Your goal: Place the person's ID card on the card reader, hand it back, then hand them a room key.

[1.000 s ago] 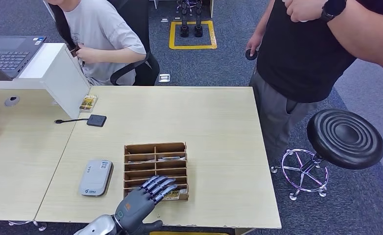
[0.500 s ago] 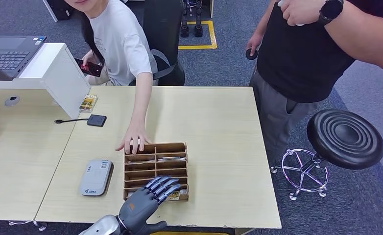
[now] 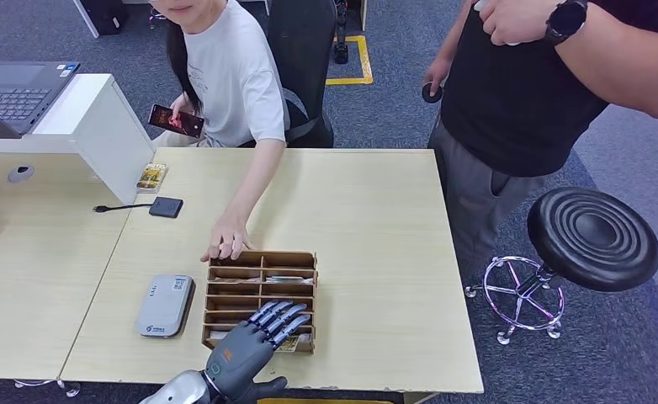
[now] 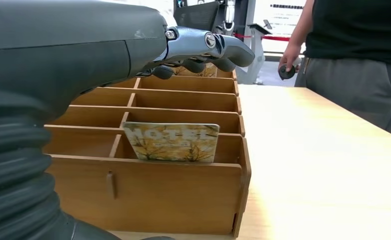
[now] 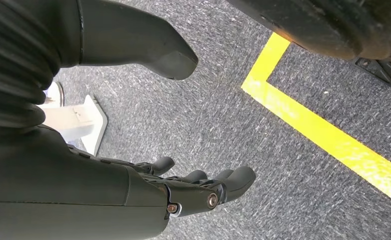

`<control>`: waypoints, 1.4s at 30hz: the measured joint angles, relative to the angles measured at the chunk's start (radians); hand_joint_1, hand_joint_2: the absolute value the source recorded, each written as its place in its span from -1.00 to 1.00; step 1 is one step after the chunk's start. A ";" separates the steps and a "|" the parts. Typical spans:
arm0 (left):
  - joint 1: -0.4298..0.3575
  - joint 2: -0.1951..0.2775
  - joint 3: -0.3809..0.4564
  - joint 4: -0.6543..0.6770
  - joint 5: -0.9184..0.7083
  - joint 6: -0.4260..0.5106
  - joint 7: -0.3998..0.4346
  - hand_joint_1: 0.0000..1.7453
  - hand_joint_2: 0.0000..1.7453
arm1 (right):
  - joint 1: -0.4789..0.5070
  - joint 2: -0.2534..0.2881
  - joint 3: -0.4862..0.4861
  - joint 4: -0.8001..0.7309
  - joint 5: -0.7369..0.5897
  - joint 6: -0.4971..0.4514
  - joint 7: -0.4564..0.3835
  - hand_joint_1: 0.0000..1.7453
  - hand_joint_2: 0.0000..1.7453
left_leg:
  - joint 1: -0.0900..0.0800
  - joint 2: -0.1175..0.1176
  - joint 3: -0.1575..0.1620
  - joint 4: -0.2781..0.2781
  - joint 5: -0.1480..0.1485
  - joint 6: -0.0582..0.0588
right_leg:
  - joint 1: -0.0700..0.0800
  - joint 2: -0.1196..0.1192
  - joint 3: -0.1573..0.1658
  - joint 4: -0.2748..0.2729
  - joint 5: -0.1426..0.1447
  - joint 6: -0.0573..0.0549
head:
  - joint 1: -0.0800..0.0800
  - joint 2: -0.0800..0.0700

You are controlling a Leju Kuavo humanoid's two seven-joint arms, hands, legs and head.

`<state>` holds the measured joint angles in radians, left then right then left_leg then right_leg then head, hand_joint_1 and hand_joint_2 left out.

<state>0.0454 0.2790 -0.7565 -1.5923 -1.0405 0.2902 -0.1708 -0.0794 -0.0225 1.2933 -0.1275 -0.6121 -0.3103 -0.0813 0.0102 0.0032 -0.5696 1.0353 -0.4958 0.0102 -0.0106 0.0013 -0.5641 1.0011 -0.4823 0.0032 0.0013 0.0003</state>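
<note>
A hotel key card stands upright in the nearest compartment of the wooden organizer on the table. The left robot hand hovers over that organizer, fingers spread, holding nothing. A person's hand touches the organizer's far edge. The card reader lies just beside it. The right robot hand hangs above the carpet, fingers loosely apart, empty.

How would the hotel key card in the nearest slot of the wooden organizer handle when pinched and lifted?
The hotel key card stands flat and unbent, so probably stiff. It looks thin, likely light. Its printed face seems smooth, perhaps slippery for the left hand.
</note>
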 joint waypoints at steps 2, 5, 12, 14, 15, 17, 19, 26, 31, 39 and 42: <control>0.000 -0.002 0.000 0.002 -0.001 0.000 0.000 -1.00 1.00 | 0.000 0.000 0.001 0.000 -0.001 0.000 0.000 -1.00 1.00 | 0.000 0.000 0.000 0.000 0.000 0.000 | 0.000 0.000 0.000 0.000 0.000 0.000 | 0.000 0.000; 0.000 -0.003 0.000 0.004 -0.001 0.002 0.001 -1.00 1.00 | 0.000 0.000 0.002 0.000 -0.001 0.000 0.000 -1.00 1.00 | 0.000 0.000 0.000 0.000 0.000 0.000 | 0.000 0.000 0.000 0.000 0.000 0.000 | 0.000 0.000; 0.001 -0.010 0.000 0.010 0.002 0.028 0.004 -1.00 1.00 | 0.000 0.000 0.002 0.000 -0.001 -0.003 0.000 -1.00 1.00 | 0.000 0.000 0.000 0.000 0.000 0.000 | 0.000 0.000 0.000 0.000 0.000 0.000 | 0.000 0.000; 0.001 -0.012 0.000 0.010 0.002 0.030 0.005 -1.00 1.00 | 0.000 0.000 0.002 0.000 -0.001 -0.003 0.000 -1.00 1.00 | 0.000 0.000 0.000 0.000 0.000 0.000 | 0.000 0.000 0.000 0.000 0.000 0.000 | 0.000 0.000; 0.001 -0.013 0.000 0.010 0.001 0.032 0.005 -1.00 1.00 | 0.000 0.000 0.002 0.000 -0.001 -0.003 0.000 -1.00 1.00 | 0.000 0.000 0.000 0.000 0.000 0.000 | 0.000 0.000 0.000 0.000 0.000 0.000 | 0.000 0.000; 0.002 -0.015 0.000 0.010 -0.005 0.042 0.009 -1.00 1.00 | 0.000 0.000 0.003 0.000 -0.002 -0.004 0.000 -1.00 1.00 | 0.000 0.000 0.000 0.000 0.000 0.000 | 0.000 0.000 0.000 0.000 0.000 0.000 | 0.000 0.000; 0.003 -0.017 0.000 0.010 -0.020 0.058 0.018 -1.00 1.00 | 0.000 0.000 0.003 0.000 -0.003 -0.005 0.000 -1.00 1.00 | 0.000 0.000 0.000 0.000 0.000 0.000 | 0.000 0.000 0.000 0.000 0.000 0.000 | 0.000 0.000; 0.005 -0.022 0.000 0.011 -0.042 0.081 0.033 -1.00 1.00 | 0.000 0.000 0.004 0.000 -0.005 -0.007 0.000 -1.00 1.00 | 0.000 0.000 0.000 0.000 0.000 0.000 | 0.000 0.000 0.000 0.000 0.000 0.000 | 0.000 0.000; 0.005 -0.023 0.000 0.011 -0.043 0.083 0.033 -1.00 1.00 | 0.000 0.000 0.004 0.000 -0.006 -0.007 0.000 -1.00 1.00 | 0.000 0.000 0.000 0.000 0.000 0.000 | 0.000 0.000 0.000 0.000 0.000 0.000 | 0.000 0.000; 0.005 -0.023 0.000 0.017 -0.043 0.084 0.033 -1.00 1.00 | 0.000 0.000 0.004 0.000 -0.006 -0.007 0.000 -1.00 1.00 | 0.000 0.000 0.000 0.000 0.000 0.000 | 0.000 0.000 0.000 0.000 0.000 0.000 | 0.000 0.000; 0.005 -0.023 0.000 0.017 -0.043 0.084 0.033 -1.00 1.00 | 0.000 0.000 0.004 0.000 -0.006 -0.007 0.000 -1.00 1.00 | 0.000 0.000 0.000 0.000 0.000 0.000 | 0.000 0.000 0.000 0.000 0.000 0.000 | 0.000 0.000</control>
<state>0.0504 0.2560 -0.7564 -1.5751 -1.0838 0.3742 -0.1373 -0.0794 -0.0225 1.2974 -0.1276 -0.6183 -0.3178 -0.0816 0.0102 0.0032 -0.5697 1.0353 -0.4959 0.0102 -0.0106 0.0013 -0.5641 1.0011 -0.4823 0.0032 0.0015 0.0001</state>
